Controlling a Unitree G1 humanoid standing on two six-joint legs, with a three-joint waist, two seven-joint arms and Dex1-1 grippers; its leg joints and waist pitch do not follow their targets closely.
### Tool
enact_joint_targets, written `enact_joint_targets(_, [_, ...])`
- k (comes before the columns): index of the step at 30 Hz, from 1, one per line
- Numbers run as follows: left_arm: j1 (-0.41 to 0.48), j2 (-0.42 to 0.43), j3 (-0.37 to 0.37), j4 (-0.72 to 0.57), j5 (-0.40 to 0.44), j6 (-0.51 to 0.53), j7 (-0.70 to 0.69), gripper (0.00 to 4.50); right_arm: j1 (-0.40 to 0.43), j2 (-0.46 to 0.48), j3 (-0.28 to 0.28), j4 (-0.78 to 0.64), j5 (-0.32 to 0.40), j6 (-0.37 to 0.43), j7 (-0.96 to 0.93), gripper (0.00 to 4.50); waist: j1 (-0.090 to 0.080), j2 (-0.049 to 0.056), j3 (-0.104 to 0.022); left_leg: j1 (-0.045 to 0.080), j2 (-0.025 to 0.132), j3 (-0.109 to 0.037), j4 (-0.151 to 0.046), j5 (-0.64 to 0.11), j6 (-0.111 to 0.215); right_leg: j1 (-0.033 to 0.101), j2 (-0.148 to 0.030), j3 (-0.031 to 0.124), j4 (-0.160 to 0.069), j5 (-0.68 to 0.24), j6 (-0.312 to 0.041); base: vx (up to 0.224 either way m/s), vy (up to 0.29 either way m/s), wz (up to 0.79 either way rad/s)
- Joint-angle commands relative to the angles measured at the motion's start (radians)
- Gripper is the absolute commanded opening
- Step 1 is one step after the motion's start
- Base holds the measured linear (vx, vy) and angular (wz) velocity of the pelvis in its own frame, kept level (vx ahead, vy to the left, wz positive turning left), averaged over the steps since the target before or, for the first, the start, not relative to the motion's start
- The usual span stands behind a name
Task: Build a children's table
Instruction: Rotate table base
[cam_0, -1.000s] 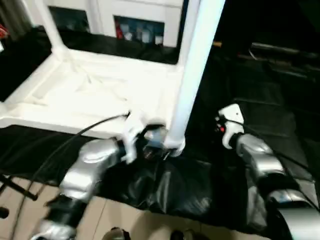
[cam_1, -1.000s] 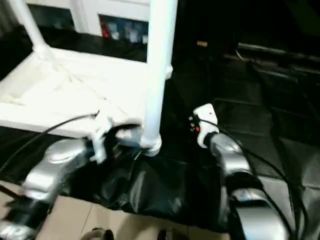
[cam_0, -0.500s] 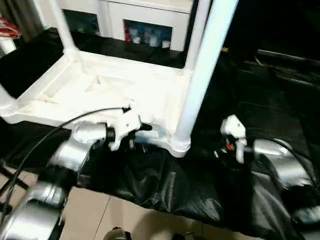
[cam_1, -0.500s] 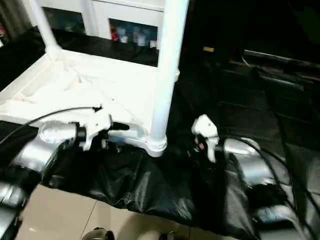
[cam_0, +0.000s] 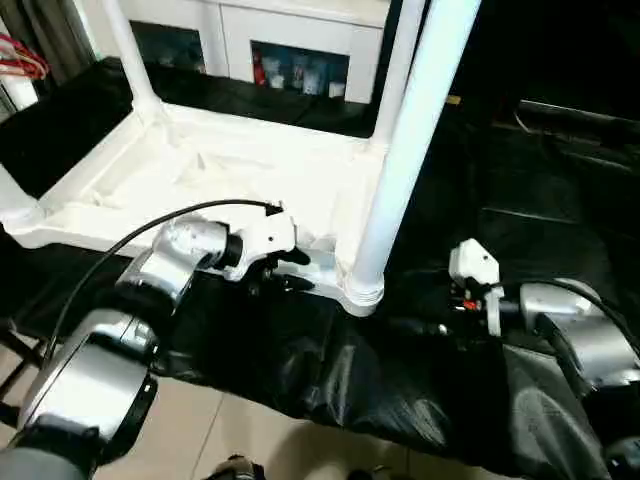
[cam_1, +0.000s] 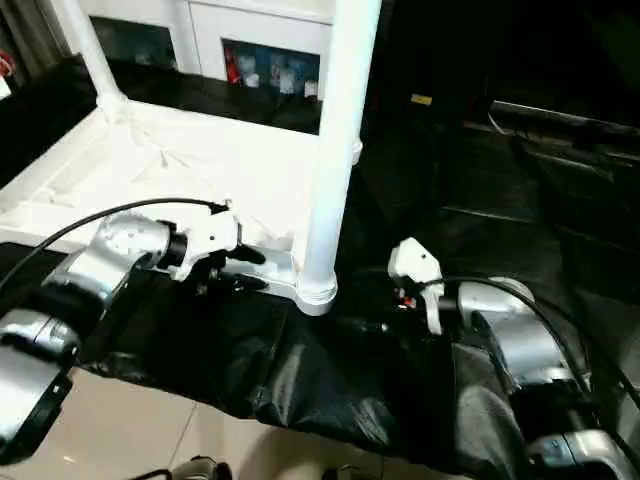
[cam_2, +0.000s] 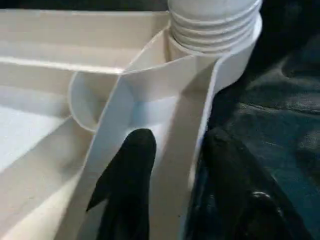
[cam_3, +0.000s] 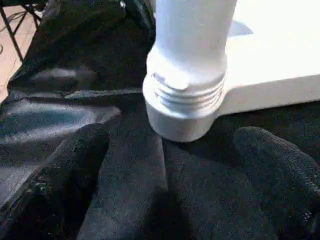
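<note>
The white tabletop (cam_0: 200, 170) lies upside down on a black sheet, ribbed side up. Tube legs stand in its corner sockets, the nearest leg (cam_0: 410, 150) rising from the near right socket (cam_0: 362, 290). My left gripper (cam_0: 288, 271) is at the near rim just left of that socket. In the left wrist view it (cam_2: 175, 165) is closing, one finger (cam_2: 127, 185) inside the rim channel and the other outside the rim wall. My right gripper (cam_3: 175, 165) is open and low over the sheet, its fingers (cam_3: 75, 170) spread wide before the socket's base (cam_3: 185, 110) with nothing between them.
The black sheet (cam_0: 330, 370) covers the low work surface, its crumpled front edge hanging over a tiled floor (cam_0: 200, 430). A white glass-doored cabinet (cam_0: 290, 60) stands behind. A black cable (cam_0: 120, 250) arcs from my left wrist over the tabletop's near rim.
The camera has shifted. My left gripper has closed in on the near rim and now straddles it. My right arm has risen a little and points at the near leg's base.
</note>
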Motion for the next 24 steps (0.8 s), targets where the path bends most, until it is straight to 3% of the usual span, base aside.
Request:
enact_joint_targets(1, [-0.042, -0.012, -0.014, 0.053, 0.027, -0.026, -0.018, 1.56, 0.018, -0.020, -0.009, -0.047, 0.007, 0.025, -0.002, 4.50, 0.008, 0.023, -0.097, 0.013, 0.044, -0.036, -0.058, -0.158, 0.061, 0.067, -0.095, 0.058, -0.088, -0.140, -0.228, 0.000, 0.000, 0.00])
enact_joint_targets(3, [-0.054, -0.016, -0.017, 0.073, 0.035, -0.031, -0.026, 1.47, 0.026, -0.023, -0.011, -0.058, 0.008, 0.032, -0.004, 4.50, 0.008, 0.016, -0.097, 0.013, 0.041, -0.035, -0.059, -0.163, 0.066, 0.070, -0.092, 0.057, -0.092, -0.148, -0.225, 0.000, 0.000, 0.00])
enact_joint_targets(5, [-0.078, -0.024, -0.024, 0.114, 0.053, -0.041, -0.045, 1.37, 0.042, -0.032, -0.014, -0.087, 0.014, 0.047, -0.011, 4.50, 0.009, 0.029, -0.094, 0.014, 0.042, -0.035, -0.061, -0.170, 0.071, 0.068, -0.091, 0.053, -0.102, -0.178, -0.222, 0.000, 0.000, 0.00])
enact_joint_targets(7, [-0.089, -0.028, -0.029, 0.132, 0.063, -0.044, -0.050, 1.15, 0.052, -0.038, -0.017, -0.102, 0.017, 0.054, -0.015, 4.50, 0.010, 0.035, -0.095, 0.015, 0.041, -0.035, -0.060, -0.175, 0.071, 0.069, -0.092, 0.054, -0.104, -0.194, -0.216, 0.000, 0.000, 0.00])
enact_joint_targets(14, [-0.114, -0.042, -0.041, 0.184, 0.103, -0.044, -0.040, 0.61, 0.083, -0.056, -0.028, -0.145, 0.016, 0.068, -0.030, 4.50, 0.012, 0.049, -0.102, 0.010, 0.038, -0.038, -0.057, -0.158, 0.085, 0.074, -0.090, 0.049, -0.103, -0.179, -0.211, 0.000, 0.000, 0.00])
enact_joint_targets(16, [-0.120, -0.049, -0.030, 0.203, 0.106, -0.039, -0.022, 0.31, 0.090, -0.060, -0.028, -0.161, 0.019, 0.078, -0.035, 4.50, 0.011, 0.048, -0.103, 0.007, 0.039, -0.039, -0.058, -0.152, 0.091, 0.075, -0.092, 0.045, -0.104, -0.182, -0.204, 0.000, 0.000, 0.00])
enact_joint_targets(20, [-0.124, -0.059, -0.010, 0.212, 0.091, -0.018, -0.009, 0.15, 0.092, -0.064, -0.026, -0.169, 0.023, 0.083, -0.036, 4.50, 0.009, 0.050, -0.105, 0.005, 0.038, -0.040, -0.057, -0.144, 0.097, 0.076, -0.092, 0.041, -0.106, -0.184, -0.203, 0.000, 0.000, 0.00])
enact_joint_targets(21, [-0.127, -0.068, 0.016, 0.211, 0.066, 0.037, -0.012, 0.11, 0.090, -0.068, -0.022, -0.171, 0.027, 0.087, -0.034, 4.50, 0.005, 0.036, -0.107, 0.004, 0.037, -0.038, -0.057, -0.131, 0.105, 0.077, -0.090, 0.040, -0.103, -0.174, -0.201, 0.000, 0.000, 0.00])
enact_joint_targets(22, [-0.128, -0.071, 0.026, 0.209, 0.055, 0.064, -0.016, 0.07, 0.088, -0.068, -0.021, -0.171, 0.028, 0.088, -0.033, 4.50, 0.005, 0.040, -0.106, 0.004, 0.037, -0.038, -0.056, -0.126, 0.108, 0.077, -0.091, 0.040, -0.102, -0.173, -0.203, 0.000, 0.000, 0.00])
enact_joint_targets(23, [-0.128, -0.074, 0.034, 0.205, 0.046, 0.093, -0.028, 0.03, 0.085, -0.069, -0.021, -0.170, 0.029, 0.088, -0.033, 4.50, 0.003, 0.034, -0.107, 0.002, 0.037, -0.037, -0.055, -0.120, 0.114, 0.077, -0.093, 0.039, -0.104, -0.177, -0.203, 0.000, 0.000, 0.00])
enact_joint_targets(24, [-0.128, -0.074, 0.034, 0.205, 0.046, 0.093, -0.028, 0.01, 0.085, -0.069, -0.021, -0.170, 0.029, 0.088, -0.033, 4.50, 0.002, 0.036, -0.107, 0.001, 0.036, -0.037, -0.055, -0.115, 0.116, 0.078, -0.094, 0.039, -0.102, -0.175, -0.204, 0.000, 0.000, 0.00])
